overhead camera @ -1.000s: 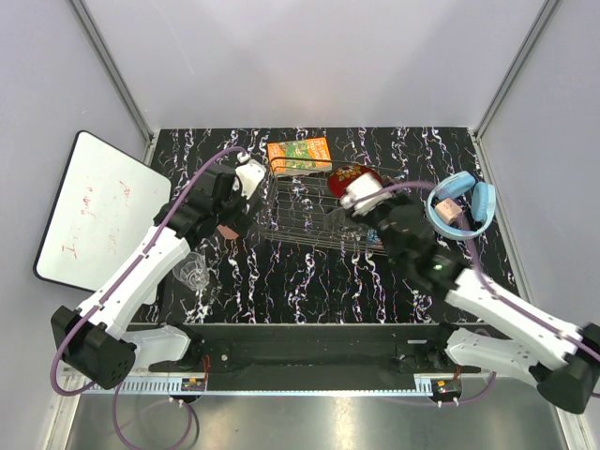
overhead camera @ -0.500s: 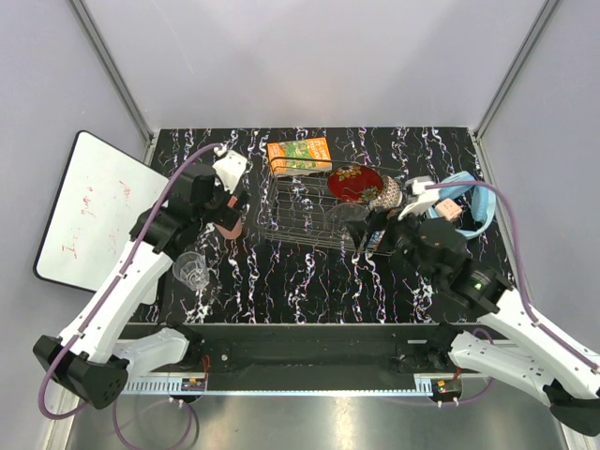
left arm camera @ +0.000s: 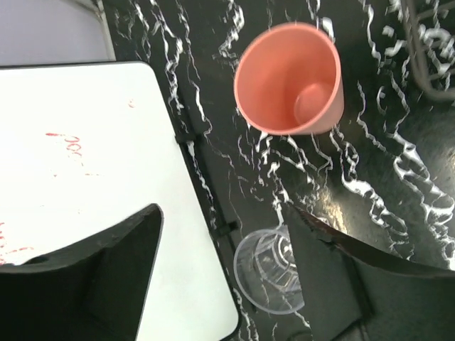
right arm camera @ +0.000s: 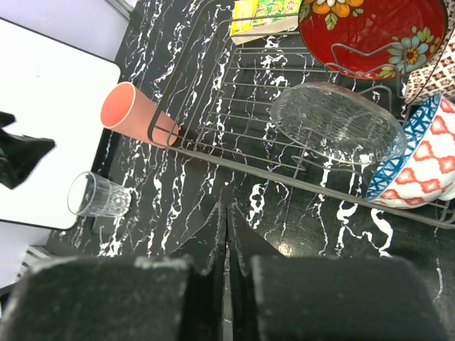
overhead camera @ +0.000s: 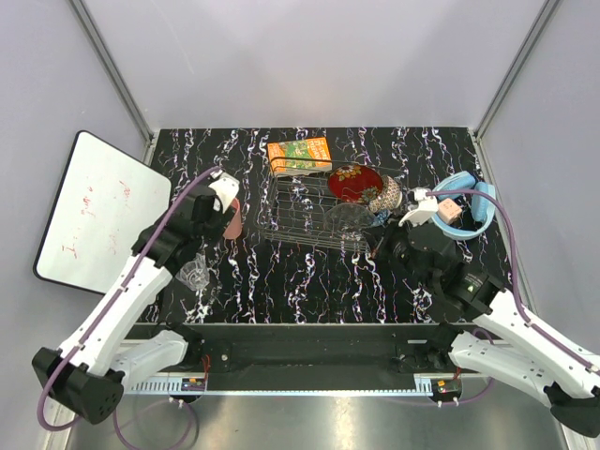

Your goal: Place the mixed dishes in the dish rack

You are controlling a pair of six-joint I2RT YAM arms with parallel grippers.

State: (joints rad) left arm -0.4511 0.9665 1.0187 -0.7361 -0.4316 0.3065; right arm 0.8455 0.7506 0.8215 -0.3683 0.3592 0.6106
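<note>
The dish rack (overhead camera: 309, 208) (right arm camera: 234, 106) holds the red floral plate (overhead camera: 354, 180) (right arm camera: 370, 32), the clear glass bowl (overhead camera: 348, 216) (right arm camera: 334, 131), the brownish patterned bowl (overhead camera: 385, 195) (right arm camera: 435, 74) and the blue patterned bowl (right arm camera: 419, 160). Just left of the rack, the salmon-pink cup (overhead camera: 232, 220) (left arm camera: 291, 89) stands on the table. The clear drinking glass (overhead camera: 194, 272) (left arm camera: 266, 273) stands nearer the front. My left gripper (overhead camera: 208, 223) (left arm camera: 224, 266) hangs open above the glass, holding nothing. In front of the rack, my right gripper (overhead camera: 384, 248) (right arm camera: 226, 231) is shut and empty.
An orange-green carton (overhead camera: 299, 153) (right arm camera: 266, 13) lies behind the rack. Blue headphones (overhead camera: 461, 208) sit at the right. A whiteboard (overhead camera: 98, 211) (left arm camera: 78, 177) lies off the table's left edge, close to the glass.
My right gripper has drawn back out of the rack toward the front and shut. My left gripper has pulled back from the pink cup toward the glass.
</note>
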